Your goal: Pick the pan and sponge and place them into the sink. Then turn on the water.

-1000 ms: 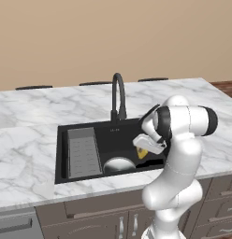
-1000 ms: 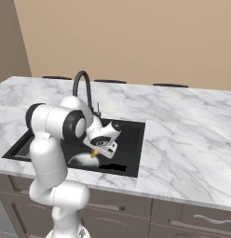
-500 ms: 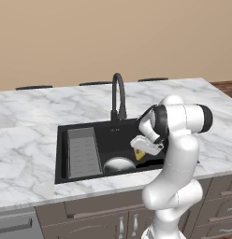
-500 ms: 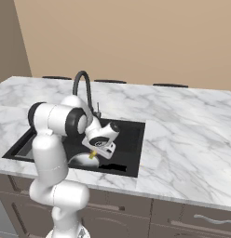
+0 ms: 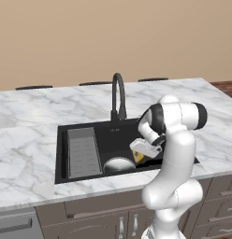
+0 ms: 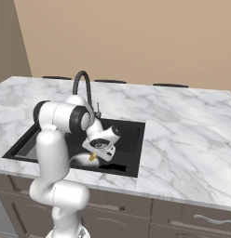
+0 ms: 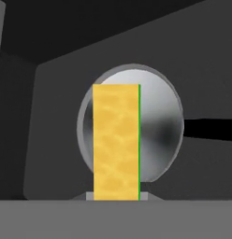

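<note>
- Your end effector (image 5: pixel 140 158) is clamped on the sponge (image 7: pixel 116 142) and hangs low over the sink (image 5: pixel 61 154), inside its right half.
- The pan (image 5: pixel 119 165) already lies in the basin, near the front wall, just beside the grey ribbed tray (image 5: pixel 83 152); in the hand view the sponge sits directly above it.
- You're in the sponge-placing step, by my reading; the pan step looks done.
- Next, part the jaws so the sponge drops into the basin, then lift clear.
- After that, reach for the faucet (image 5: pixel 119 97) at the back of the sink; no water runs yet.
</note>
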